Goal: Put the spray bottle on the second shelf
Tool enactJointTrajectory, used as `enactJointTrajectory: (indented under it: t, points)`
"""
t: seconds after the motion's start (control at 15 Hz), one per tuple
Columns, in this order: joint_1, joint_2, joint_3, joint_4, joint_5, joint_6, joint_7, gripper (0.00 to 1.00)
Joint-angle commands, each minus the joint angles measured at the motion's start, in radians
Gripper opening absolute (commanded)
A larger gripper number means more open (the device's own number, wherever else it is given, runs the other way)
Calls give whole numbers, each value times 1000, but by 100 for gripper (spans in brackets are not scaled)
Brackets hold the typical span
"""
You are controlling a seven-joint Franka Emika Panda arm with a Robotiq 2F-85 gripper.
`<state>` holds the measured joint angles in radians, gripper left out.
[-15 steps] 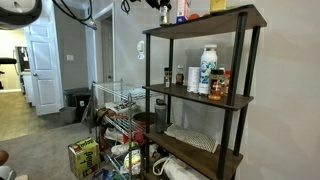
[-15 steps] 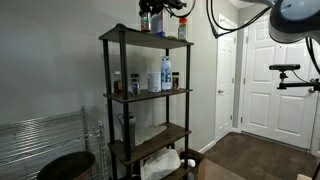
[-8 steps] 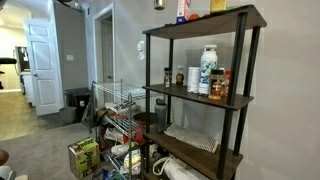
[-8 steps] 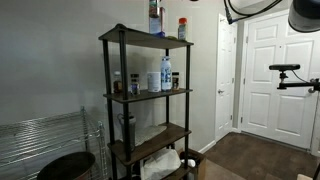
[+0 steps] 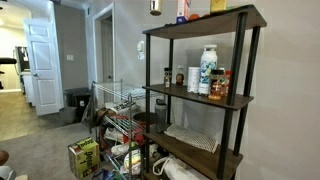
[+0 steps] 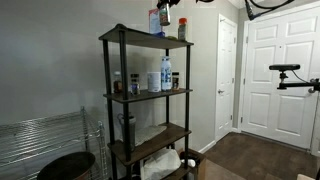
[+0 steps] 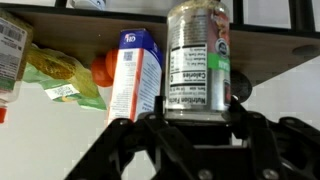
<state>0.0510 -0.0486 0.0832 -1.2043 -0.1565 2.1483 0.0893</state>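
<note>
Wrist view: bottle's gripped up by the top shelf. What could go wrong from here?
1. The spray bottle in the gripper sits right beside a blue-and-white carton; swinging away might tip it.
2. The second shelf already holds a tall white bottle and jars, so setting down there could knock one over.

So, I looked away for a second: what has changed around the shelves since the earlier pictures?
The gripper, jaws shut on the spray bottle, has moved sideways near the top shelf. Everything on the second shelf stayed put.
</note>
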Motion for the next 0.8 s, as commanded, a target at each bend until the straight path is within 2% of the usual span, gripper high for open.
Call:
enactJointTrajectory:
  t: [0.0,0.4,0.6,0.73]
  points:
    - [-6,-120,-22,-181,40,2,-81,36]
    - [-2,-161,-57,-299,31,-109,-154,36]
    - [-5,-134,-71,-303,16,-132,-149,36]
    - [-16,-87,-74,-264,36,-129,-141,36]
